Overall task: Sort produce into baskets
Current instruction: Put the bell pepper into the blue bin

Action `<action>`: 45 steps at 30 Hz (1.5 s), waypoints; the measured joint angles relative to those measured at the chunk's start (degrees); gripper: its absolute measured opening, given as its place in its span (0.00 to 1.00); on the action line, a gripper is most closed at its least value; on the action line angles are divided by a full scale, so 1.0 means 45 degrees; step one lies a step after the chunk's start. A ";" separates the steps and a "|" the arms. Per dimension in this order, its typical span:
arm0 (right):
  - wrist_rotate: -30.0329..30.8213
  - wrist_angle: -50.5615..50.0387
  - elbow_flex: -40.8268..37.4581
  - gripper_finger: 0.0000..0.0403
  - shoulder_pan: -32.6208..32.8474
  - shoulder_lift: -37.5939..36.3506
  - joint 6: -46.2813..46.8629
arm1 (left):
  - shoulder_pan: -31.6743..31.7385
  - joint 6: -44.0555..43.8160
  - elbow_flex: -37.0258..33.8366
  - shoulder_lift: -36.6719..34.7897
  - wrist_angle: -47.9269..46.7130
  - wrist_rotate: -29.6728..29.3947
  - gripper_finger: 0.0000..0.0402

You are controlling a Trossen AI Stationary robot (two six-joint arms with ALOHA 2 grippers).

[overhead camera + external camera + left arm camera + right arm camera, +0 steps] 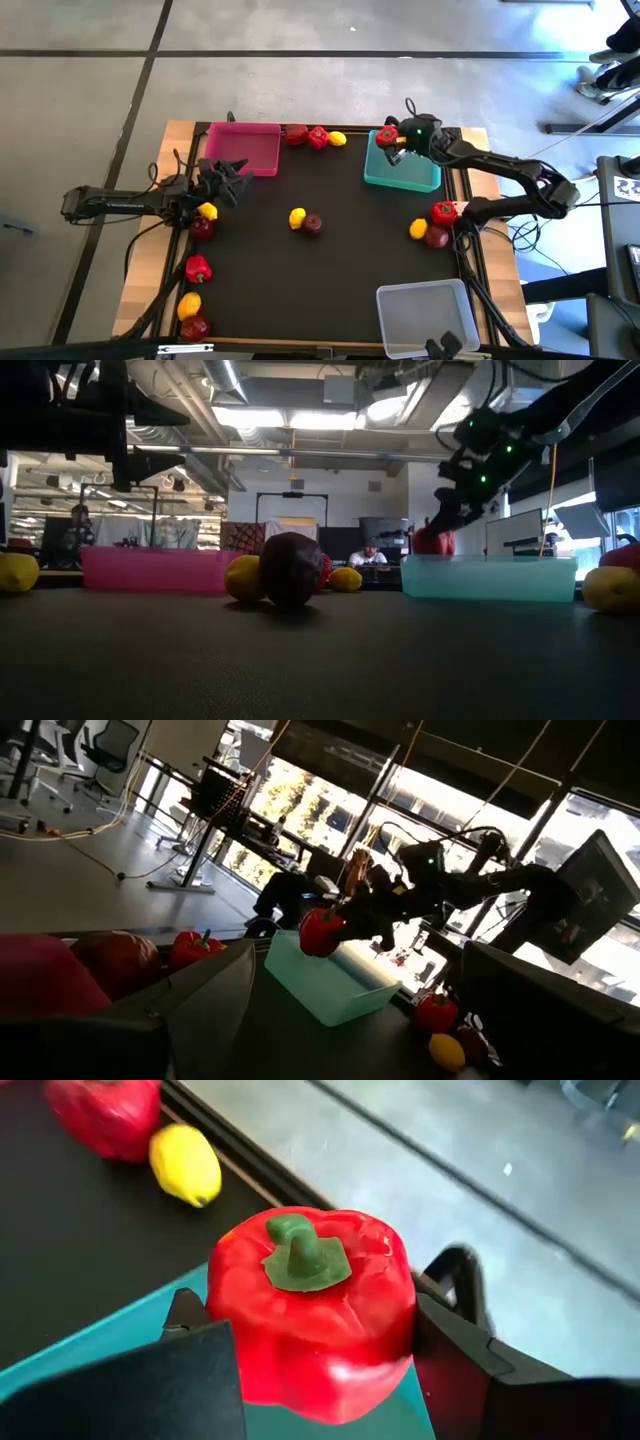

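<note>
Near the table's [330,290] front edge the clear basket [425,315] sits empty. At far right, the right gripper [390,142] hangs over the teal basket [402,170], its fingers [190,1360] clamped either side of a red pepper [315,1315], stem up, directly above the tray. The left gripper [222,180], fingers spread and empty, waits beside the pink basket [243,148]. No lettering is legible.

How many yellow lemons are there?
5: one yellow toy lemon at the far edge, one beside the left gripper, one mid-table, one right, one near-left. Others may be hidden.
</note>
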 joint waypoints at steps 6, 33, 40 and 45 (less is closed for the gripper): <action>-0.0206 0.0332 0.0000 0.37 -0.0242 0.1209 0.0626 | 0.0000 -0.0069 0.0000 0.0000 0.0001 -0.0008 0.87; 0.0310 0.0571 0.0000 0.66 -0.0232 0.1747 0.0532 | 0.0000 -0.0194 0.0000 0.0000 -0.0003 -0.0008 0.87; 0.0310 0.0352 0.0010 0.66 -0.0225 0.0649 0.0500 | 0.0000 -0.0298 0.0000 0.0000 -0.0008 -0.0003 0.87; 0.0341 0.0032 0.0010 0.66 -0.0228 0.0175 0.0265 | 0.0000 -0.0298 0.0000 0.0000 -0.0008 -0.0003 0.87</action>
